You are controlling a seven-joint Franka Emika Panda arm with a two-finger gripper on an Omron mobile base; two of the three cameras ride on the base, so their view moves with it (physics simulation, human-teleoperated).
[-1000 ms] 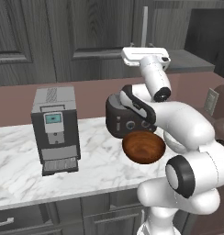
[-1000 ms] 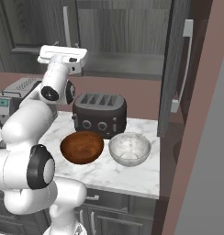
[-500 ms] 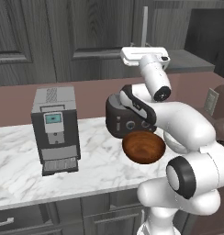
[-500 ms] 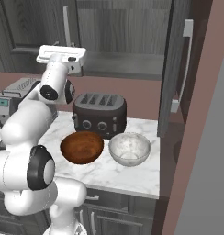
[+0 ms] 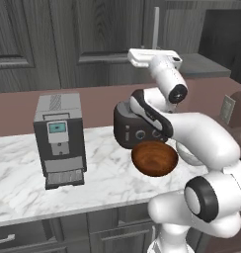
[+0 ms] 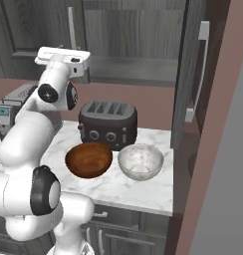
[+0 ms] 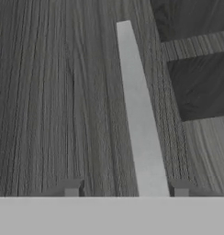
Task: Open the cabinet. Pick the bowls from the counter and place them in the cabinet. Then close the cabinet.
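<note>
Straight ahead, hard up against the cabinet (image 7: 63,92): left door shut, dark grain across the hand view, with its long silver handle (image 7: 137,114) running up and away between the two finger tips. Stands vertical in the room, seen in the right base view as a thin bar rising above the white hand; leans slightly in the hand view, so probably a small roll of the hand against the bar's long axis. Passes nearer the right-side fingertip (image 7: 180,187) than the other, with a plain strip of door showing on the far side of it.

Gripper (image 7: 126,188) set astride that bar, jaws part-way apart, neither wide nor pinched. Cannot tell whether the pads actually bite on the handle or only flank it.

Judging from this, opening step in hand: needs a pull back toward the base, swinging with the hinge, across the bar rather than along it. Could slip off if the off-centre bar is only touched on one side.

Further out, the right door (image 6: 190,74) already swung open, edge-on toward the camera. Below, on the marble desk (image 6: 118,187), the bowls waiting side by side in front of the black toaster (image 6: 107,122): reddish-brown bowl (image 6: 88,159) on the left, pale bowl (image 6: 141,162) just beside it on the right, both well below the gripper and untouched. Not yet any placing done.
</note>
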